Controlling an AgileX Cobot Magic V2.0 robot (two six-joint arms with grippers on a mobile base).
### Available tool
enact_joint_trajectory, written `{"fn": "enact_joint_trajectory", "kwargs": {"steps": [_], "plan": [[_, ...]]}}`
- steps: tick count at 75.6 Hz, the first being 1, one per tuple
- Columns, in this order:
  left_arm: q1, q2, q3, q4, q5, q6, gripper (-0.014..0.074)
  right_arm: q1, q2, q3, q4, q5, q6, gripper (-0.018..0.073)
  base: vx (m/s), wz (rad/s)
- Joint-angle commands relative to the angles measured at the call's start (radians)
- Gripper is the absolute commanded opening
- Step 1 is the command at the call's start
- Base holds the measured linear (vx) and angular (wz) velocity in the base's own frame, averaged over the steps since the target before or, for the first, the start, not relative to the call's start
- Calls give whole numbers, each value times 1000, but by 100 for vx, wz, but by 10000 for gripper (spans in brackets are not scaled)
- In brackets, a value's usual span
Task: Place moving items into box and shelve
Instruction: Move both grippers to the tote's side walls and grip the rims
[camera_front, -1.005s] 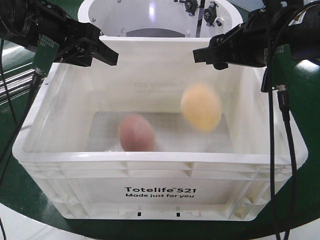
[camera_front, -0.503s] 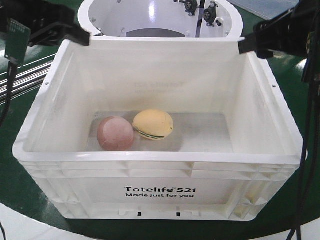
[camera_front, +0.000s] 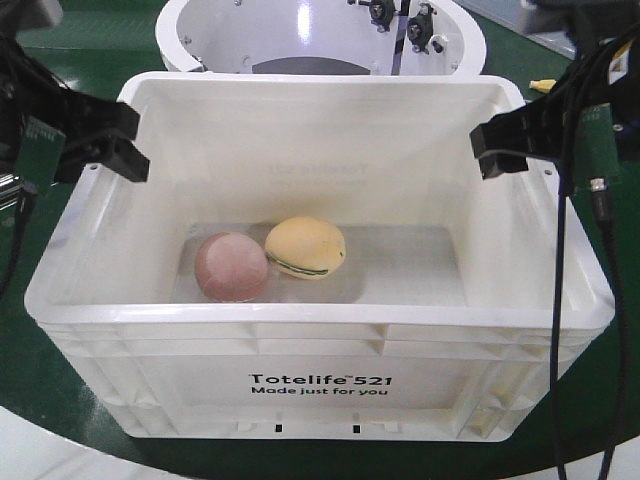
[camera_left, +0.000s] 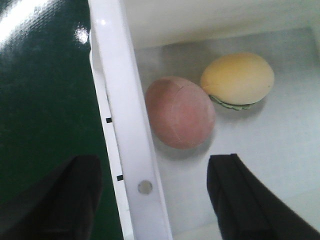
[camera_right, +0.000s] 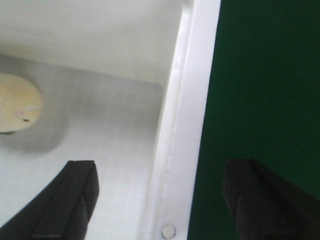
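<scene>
Both things are in the white box (camera_front: 320, 318): the pink ball (camera_front: 231, 267) and the yellow lump (camera_front: 305, 247) sit side by side, left of middle on its floor. The left gripper (camera_front: 138, 143) and right gripper (camera_front: 482, 152) hang open, each astride a side rim, holding nothing. Lifting and shelving remain, I'd say. No shelf shows, and both arms are cut off.

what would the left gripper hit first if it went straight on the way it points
Most likely the left rim of the box. The left gripper is open and straddles that wall, one finger outside, one inside, so the rim would run in between them. Depth is unclear.
</scene>
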Motion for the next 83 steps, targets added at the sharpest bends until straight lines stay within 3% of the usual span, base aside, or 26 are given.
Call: {"fn": "enact_joint_trajectory", "kwargs": {"steps": [1,18,47,60,83], "plan": [[-8,-28,3,-18,-84,-9,575,-6,-11,-28,-20,-9,7,567,0,0],[-8,-28,25,-19,-144,-8,575,-6,29,-25,-18,1,36,554,0,0],[-8,-15,25,-20,-157,-6,536,-6,33,106,-15,-144,58,506,0,0],[-8,18,25,-32,-123,-7,388,-6,30,106,-13,-147,59,408,0,0],[-8,19,25,-55,-129,-7,13,-6,30,106,-18,-150,54,15,0,0]]}}
